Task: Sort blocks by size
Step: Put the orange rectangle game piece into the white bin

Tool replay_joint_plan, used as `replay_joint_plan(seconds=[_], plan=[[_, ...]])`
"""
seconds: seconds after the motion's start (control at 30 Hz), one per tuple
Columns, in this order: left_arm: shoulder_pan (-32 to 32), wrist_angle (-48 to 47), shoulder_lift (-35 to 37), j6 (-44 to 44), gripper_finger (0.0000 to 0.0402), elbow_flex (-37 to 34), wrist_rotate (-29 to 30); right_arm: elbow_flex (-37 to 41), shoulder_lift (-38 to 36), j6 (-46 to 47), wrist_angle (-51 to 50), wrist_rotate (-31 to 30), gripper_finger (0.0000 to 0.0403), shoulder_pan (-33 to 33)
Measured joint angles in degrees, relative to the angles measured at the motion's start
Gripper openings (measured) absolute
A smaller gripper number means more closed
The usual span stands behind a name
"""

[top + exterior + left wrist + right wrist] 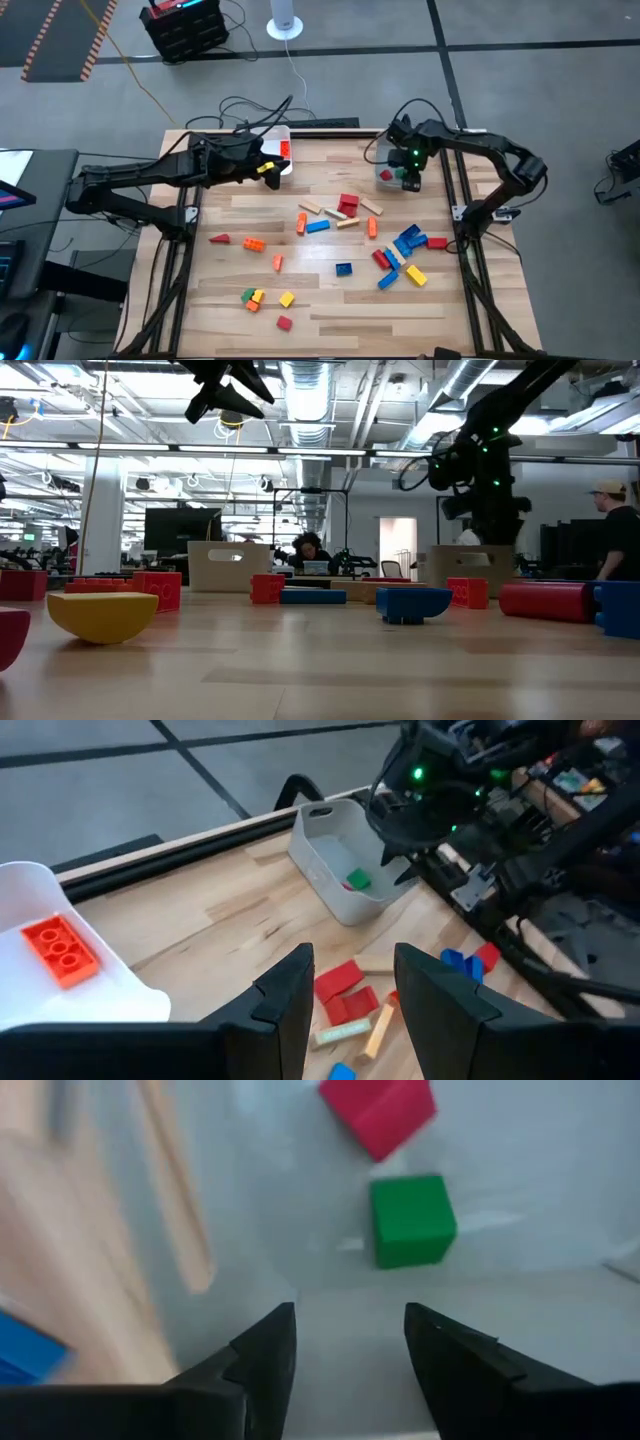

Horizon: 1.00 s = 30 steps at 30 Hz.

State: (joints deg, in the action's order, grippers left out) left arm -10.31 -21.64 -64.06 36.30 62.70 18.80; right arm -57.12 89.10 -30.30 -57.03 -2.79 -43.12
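the right gripper [340, 1355], jaws spread and empty above the clear plastic bin [330, 870], has dropped a small green cube block [412, 1219] in; the next move probably calls for another stubby block from the wooden table [330, 305], while the left gripper [350, 995], jaws parted and empty, hovers by the other clear bin [40, 890] holding a red studded brick [60, 948].

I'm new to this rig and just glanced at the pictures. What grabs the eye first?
A colourful scatter of blocks lies across the middle and right of the wooden table. At the far edge sit two bins: the right gripper hovers open over the right bin, which holds a green cube and a red block. The left bin holds an orange brick.
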Motion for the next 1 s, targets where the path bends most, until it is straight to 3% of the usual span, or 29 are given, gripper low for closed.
replay_joint_plan(seconds=[0.13,0.3,0.53,0.73,0.83,1.0], plan=[[0.0,0.3,0.0,0.9,0.0134,0.0,0.0,0.7,-0.5,-4.4,1.0,-4.6,0.021,-1.5],[0.0,-0.1,-0.1,1.0,0.0134,0.0,-1.4,0.1,-0.8,-5.9,3.0,-5.2,0.0195,-4.4],[0.6,-4.2,-5.9,1.0,0.0134,0.0,-12.7,-5.4,-7.5,1.7,3.5,-1.1,0.0188,-2.1],[3.5,-4.6,-16.0,10.3,0.0134,0.0,-24.6,-7.1,-13.9,12.0,5.2,1.7,0.0194,6.4],[6.3,-5.6,-20.9,17.1,0.0133,0.0,-24.7,-7.1,-15.7,15.4,5.3,1.7,0.0193,11.1],[9.9,-7.7,-26.1,26.6,0.0129,0.0,-18.8,-7.1,-16.4,19.5,5.6,1.4,0.0192,16.4]])
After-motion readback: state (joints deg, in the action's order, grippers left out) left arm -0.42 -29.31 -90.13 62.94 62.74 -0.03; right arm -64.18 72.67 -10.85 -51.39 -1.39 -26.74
